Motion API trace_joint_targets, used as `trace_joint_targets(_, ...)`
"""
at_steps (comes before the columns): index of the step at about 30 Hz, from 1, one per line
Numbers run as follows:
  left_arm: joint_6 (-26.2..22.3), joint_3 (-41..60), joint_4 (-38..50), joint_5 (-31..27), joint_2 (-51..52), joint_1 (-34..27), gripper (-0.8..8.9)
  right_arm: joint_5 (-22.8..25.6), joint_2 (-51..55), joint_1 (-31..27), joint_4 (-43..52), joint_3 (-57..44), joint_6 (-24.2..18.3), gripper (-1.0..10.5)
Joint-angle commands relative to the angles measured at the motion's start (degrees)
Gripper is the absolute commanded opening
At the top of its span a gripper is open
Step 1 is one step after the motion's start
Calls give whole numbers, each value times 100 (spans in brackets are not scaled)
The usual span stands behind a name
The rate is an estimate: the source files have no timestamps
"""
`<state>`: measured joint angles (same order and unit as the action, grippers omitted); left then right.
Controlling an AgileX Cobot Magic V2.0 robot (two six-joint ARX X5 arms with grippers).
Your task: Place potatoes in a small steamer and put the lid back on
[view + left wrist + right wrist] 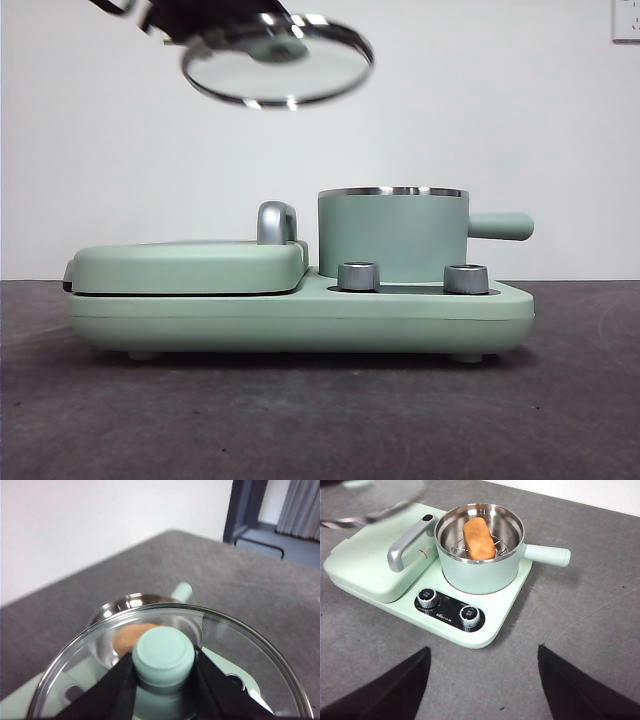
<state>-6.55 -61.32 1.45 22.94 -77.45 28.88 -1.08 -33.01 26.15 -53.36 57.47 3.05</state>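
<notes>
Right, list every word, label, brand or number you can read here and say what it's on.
None can be read.
Small print by the two knobs on the cooker base: too small, blurred.
Small orange mark on the grill cover: a sign, no letters.

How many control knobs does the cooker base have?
2: one knob in front of the grill cover's edge, the other in front of the steamer. None appear hidden.

The left gripper (162, 672) hung at the front view's upper left, jaws clamped on the mint-green knob (163, 654); the right gripper (484, 680) stood wide apart.
</notes>
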Motion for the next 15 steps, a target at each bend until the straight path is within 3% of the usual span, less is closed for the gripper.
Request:
trace_joint_targets(1,-46,-560,212,50,-442,96,15,4,-17,33,37,17,61,338)
trace_joint_targets(15,-240,-2090,820,109,-2424,195,15,4,-17,33,-201,15,61,338)
